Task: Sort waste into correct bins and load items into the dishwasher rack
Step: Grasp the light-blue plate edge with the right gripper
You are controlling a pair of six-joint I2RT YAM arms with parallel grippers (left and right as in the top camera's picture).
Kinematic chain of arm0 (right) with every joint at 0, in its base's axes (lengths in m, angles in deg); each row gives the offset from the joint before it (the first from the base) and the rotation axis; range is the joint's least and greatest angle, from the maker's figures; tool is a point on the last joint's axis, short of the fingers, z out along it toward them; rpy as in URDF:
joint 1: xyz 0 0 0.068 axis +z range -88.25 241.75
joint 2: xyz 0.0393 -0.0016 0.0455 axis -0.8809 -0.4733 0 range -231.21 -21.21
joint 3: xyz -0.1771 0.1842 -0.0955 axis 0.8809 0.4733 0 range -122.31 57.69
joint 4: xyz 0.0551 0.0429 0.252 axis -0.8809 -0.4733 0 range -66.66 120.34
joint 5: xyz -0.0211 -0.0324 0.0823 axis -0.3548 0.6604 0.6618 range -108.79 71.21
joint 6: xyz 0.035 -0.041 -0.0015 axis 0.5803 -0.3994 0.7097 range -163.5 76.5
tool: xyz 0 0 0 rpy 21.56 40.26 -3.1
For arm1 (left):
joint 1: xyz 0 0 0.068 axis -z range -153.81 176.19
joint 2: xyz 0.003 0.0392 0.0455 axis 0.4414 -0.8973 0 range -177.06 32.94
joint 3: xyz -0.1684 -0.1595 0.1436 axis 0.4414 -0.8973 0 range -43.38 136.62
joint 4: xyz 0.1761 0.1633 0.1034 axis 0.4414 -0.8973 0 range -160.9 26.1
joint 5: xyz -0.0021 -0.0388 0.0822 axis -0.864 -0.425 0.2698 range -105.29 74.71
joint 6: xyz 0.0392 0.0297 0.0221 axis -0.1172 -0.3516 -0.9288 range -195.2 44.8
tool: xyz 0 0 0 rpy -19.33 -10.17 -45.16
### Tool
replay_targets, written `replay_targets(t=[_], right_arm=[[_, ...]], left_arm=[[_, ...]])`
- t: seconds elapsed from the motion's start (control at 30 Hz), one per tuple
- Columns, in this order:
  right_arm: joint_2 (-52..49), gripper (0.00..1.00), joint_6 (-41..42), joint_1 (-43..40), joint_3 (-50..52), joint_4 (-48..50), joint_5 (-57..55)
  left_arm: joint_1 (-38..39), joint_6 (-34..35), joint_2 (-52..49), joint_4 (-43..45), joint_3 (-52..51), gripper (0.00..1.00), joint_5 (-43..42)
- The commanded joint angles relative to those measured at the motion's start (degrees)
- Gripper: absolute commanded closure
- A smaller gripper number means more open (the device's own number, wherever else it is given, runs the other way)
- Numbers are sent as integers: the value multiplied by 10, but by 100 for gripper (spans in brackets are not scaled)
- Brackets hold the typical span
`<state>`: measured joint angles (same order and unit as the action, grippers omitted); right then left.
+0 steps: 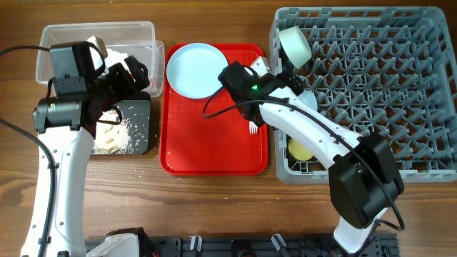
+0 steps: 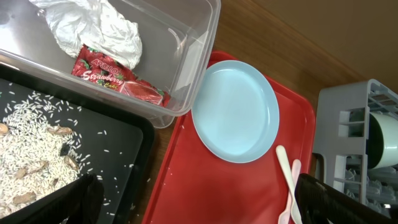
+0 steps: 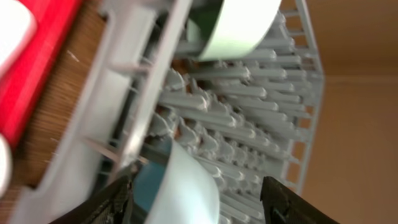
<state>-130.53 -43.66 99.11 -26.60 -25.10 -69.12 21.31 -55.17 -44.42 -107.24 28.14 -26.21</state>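
Blue bowl [image 3: 185, 190] stands on edge just inside rack [image 3: 261, 118] wall, between right gripper's [image 3: 196, 186] released, spread fingers; careless retreat could topple it

Centre: serving tray [image 1: 214, 143], plate [image 1: 194, 69] at its 11 o'clock, fork [image 1: 253, 129] at 3. At 9 o'clock, shallow tray [image 1: 139, 114] holding food scraps [image 1: 114, 139]; behind, tub [image 1: 143, 28] holding napkin [image 2: 99, 28] and wrapper [image 2: 109, 74]. At 3 o'clock, dishwasher rack [image 1: 400, 93]: bowl [image 1: 294, 44] at its 11, cup [image 1: 300, 150] at 7.
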Motion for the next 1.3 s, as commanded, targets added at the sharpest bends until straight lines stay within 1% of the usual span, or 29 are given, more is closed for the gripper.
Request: replay_targets(t=[0.0, 0.07, 0.13, 0.23, 0.3, 0.33, 0.37, 0.4, 0.43, 0.5, 0.6, 0.63, 0.7, 0.73, 0.77, 0.8, 0.93, 1.0, 1.13, 1.27], right_arm=[[15, 24, -7, 3, -45, 12, 68], [23, 16, -14, 3, -67, 23, 94], [28, 9, -14, 1, -97, 34, 144], [28, 9, -14, -9, -130, 83, 298], [28, 8, -13, -17, -130, 125, 417], [28, 5, -12, -22, -129, 142, 474], [28, 5, -9, -26, -125, 158, 514], [26, 2, 8, -30, -122, 174, 539], [24, 0, 43, -33, -115, 193, 544], [11, 0, 97, -38, -98, 230, 543], [-10, 0, 140, -38, -81, 255, 551], [-18, 1, 160, -38, -80, 251, 561], [-30, 17, 185, -38, -80, 244, 584], [-35, 23, 192, -38, -80, 243, 582], [-38, 26, 207, -38, -80, 244, 574], [-43, 27, 230, -39, -80, 246, 560], [-70, 29, 369, -39, -79, 246, 478], [-90, 34, 424, -38, -79, 253, 463], [-135, 39, 454, -38, -79, 277, 462], [-175, 46, 472, -38, -79, 295, 463]], left_arm=[[-2, -2, -3, 2, 9, 0, 3], [-2, -2, -3, 2, 9, 0, 3], [-2, -2, -3, 2, 9, 0, 3], [-2, -2, -3, 2, 9, 0, 3], [-2, -2, -3, 2, 9, 0, 3], [-2, -2, -3, 2, 9, 0, 3], [-2, -2, -3, 2, 9, 0, 3], [-2, -2, -3, 2, 9, 0, 3], [-2, -2, -3, 2, 9, 0, 3], [-2, -2, -3, 2, 9, 0, 3], [-2, -2, -3, 2, 9, 0, 3], [-2, -2, -3, 2, 9, 0, 3], [-2, -2, -3, 2, 9, 0, 3], [-2, -2, -3, 2, 9, 0, 3], [-2, -2, -3, 2, 9, 0, 3], [-2, -2, -3, 2, 9, 0, 3], [-2, -2, -3, 2, 9, 0, 3], [-2, -2, -3, 2, 9, 0, 3], [-2, -2, -3, 2, 9, 0, 3], [-2, -2, -3, 2, 9, 0, 3]])
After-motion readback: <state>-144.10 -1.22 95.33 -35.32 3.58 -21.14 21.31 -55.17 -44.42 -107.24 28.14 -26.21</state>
